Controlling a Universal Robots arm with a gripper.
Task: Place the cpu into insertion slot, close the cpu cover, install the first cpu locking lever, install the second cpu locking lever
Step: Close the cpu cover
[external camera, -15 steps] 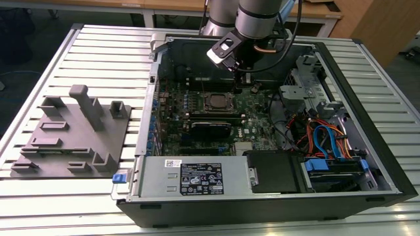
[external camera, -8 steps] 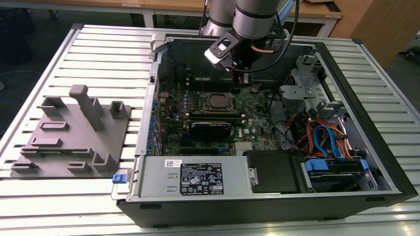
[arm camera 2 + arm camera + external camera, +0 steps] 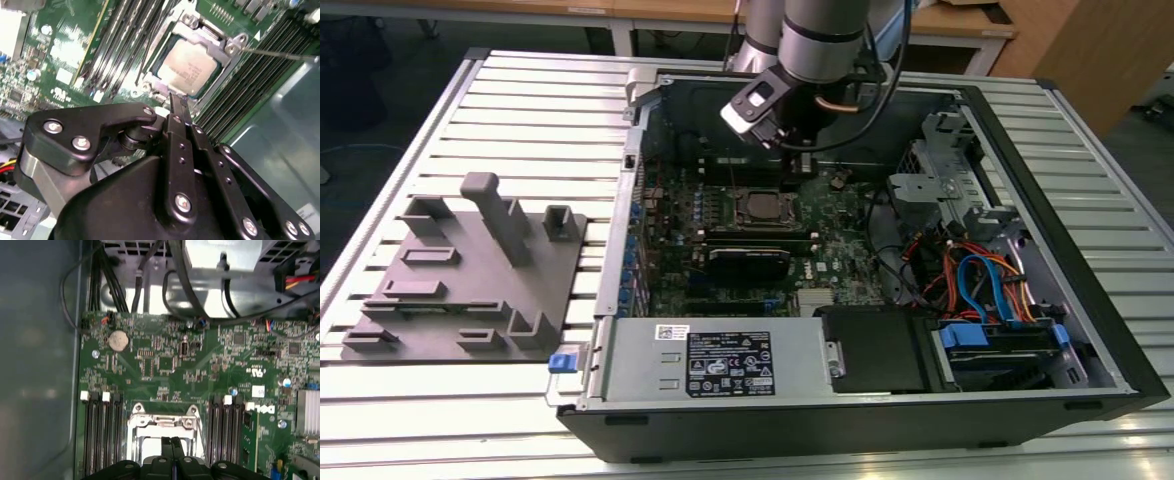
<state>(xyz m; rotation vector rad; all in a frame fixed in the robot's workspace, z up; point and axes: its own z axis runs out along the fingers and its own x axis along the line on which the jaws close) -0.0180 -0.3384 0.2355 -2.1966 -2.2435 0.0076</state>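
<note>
The gripper's [image 3: 176,100] two thin black fingers are pressed flat together with nothing between them, and their tips hang just above the near edge of the insertion slot [image 3: 757,208]. The cpu [image 3: 187,65] lies seated in that slot, its dull grey top showing through the window of the cpu cover [image 3: 202,32], which is folded down flat around it. From one corner of the socket a thin metal lever rod [image 3: 280,54] reaches out over the black memory slots [image 3: 102,435]; I cannot tell whether it is hooked. In the first wrist view the closed fingers sit right over the socket frame, with green motherboard [image 3: 165,365] beyond and a round coin battery [image 3: 119,341] near its far edge. Stepping back, the arm [image 3: 821,40] leans down into an open black computer case [image 3: 1107,340] lying on its side, with a silver power supply [image 3: 707,360] along its near side and orange and blue cables [image 3: 981,280] towards the exterior view's right. The case rests on a table [image 3: 520,100] of pale slatted metal. On the exterior view's left lies a grey fixture plate [image 3: 454,300] with upright pegs. Wooden desks [image 3: 667,10] stand behind over a dark floor.
</note>
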